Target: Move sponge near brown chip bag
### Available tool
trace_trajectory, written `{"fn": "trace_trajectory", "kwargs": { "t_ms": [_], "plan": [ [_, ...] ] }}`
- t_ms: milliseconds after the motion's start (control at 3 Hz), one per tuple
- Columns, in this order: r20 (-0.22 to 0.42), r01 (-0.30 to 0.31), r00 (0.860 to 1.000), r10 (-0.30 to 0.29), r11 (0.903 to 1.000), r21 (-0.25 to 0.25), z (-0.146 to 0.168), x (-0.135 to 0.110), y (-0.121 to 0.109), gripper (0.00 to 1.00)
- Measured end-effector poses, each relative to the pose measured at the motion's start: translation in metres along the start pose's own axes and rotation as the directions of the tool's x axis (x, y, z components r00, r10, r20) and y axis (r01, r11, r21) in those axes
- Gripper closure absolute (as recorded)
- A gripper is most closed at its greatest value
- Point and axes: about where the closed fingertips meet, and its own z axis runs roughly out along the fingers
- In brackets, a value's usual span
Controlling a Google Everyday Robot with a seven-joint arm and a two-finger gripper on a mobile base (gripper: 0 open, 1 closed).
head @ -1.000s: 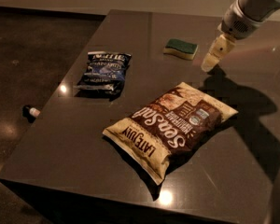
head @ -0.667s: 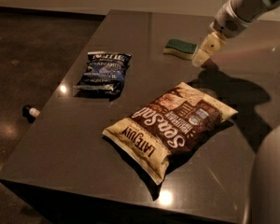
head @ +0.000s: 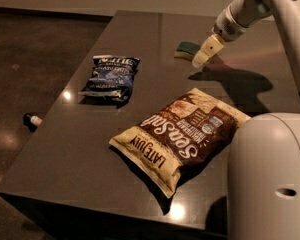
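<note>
The sponge [head: 186,49], dark green on top with a pale yellow base, lies on the far part of the dark table [head: 90,149]. My gripper [head: 202,57] hangs just to the right of the sponge, its pale fingers pointing down-left, tip close beside the sponge's right end. The brown chip bag [head: 182,134], brown and cream with "Sea Salt" and "Late July" lettering, lies flat nearer the front, well apart from the sponge.
A smaller dark blue-black chip bag [head: 111,77] lies on the table's left part. A small dark object [head: 32,119] sits on the floor left of the table. The robot's white body [head: 270,179] fills the lower right.
My gripper has moved left and toward the sponge, from right of it to close beside its right end. The sponge and both bags have not moved.
</note>
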Motion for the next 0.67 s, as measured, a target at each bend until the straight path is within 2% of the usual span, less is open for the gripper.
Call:
{"fn": "trace_trajectory", "kwargs": {
  "t_ms": [667],
  "plan": [
    [-0.013,-0.029,0.999,0.029,0.9996,-0.005,0.0199,-0.0004,-0.0099,0.00]
  ]
}}
